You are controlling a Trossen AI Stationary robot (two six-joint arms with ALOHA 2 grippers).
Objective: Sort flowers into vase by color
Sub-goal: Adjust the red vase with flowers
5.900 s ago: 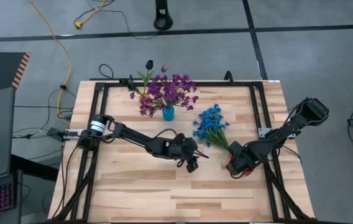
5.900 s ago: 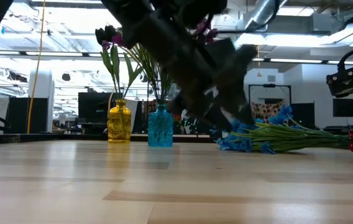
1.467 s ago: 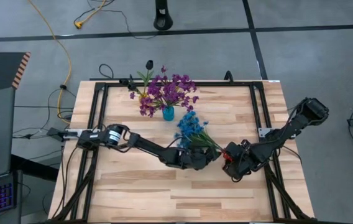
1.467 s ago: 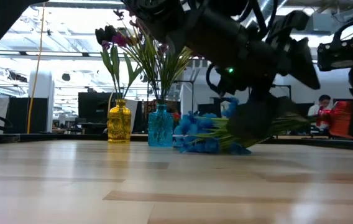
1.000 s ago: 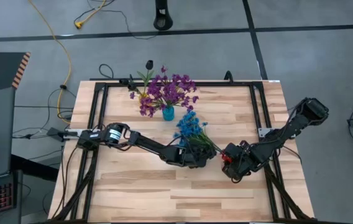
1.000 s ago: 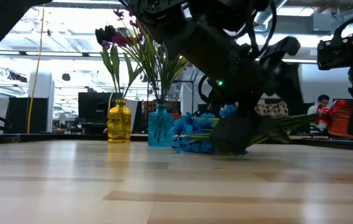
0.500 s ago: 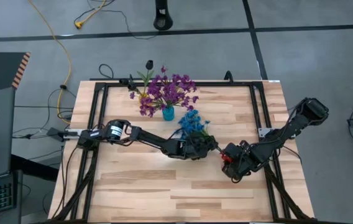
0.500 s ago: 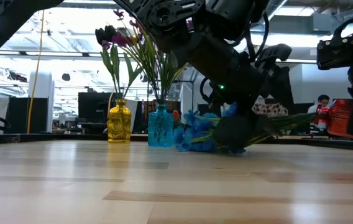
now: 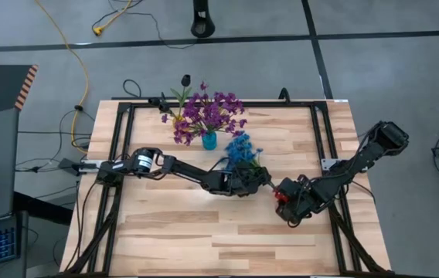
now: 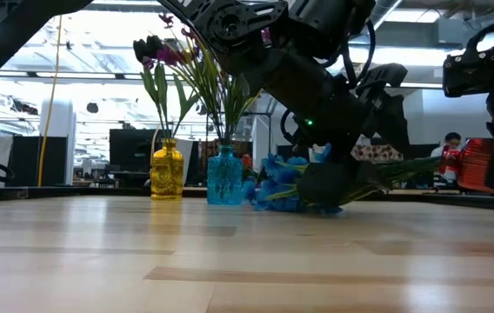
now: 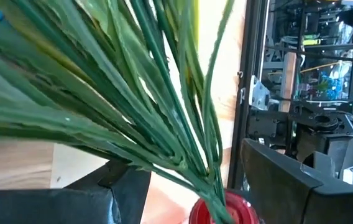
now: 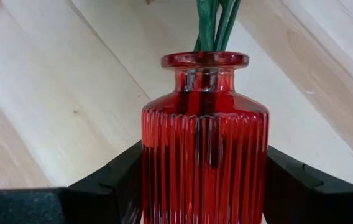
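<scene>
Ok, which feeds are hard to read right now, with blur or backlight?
Low view: bright ceiling lights behind turn the left hand into a silhouette over the blue flowers. Left wrist view: green stems fill the picture, soft-edged. Right wrist view: red vase is sharp.

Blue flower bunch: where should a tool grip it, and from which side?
Grip the blue flower bunch on its gathered green stems, between the blossoms and the red vase, coming from above: the stems run nearly level and converge there, as the left tool shows.

Two small glass vases (image 9: 209, 140) holding flowers upper centre of wooden table (image 9: 165, 232), blue flower bunch (image 9: 241, 150) below-right, stems in ribbed red glass vase (image 12: 205, 149) at right-centre.
</scene>
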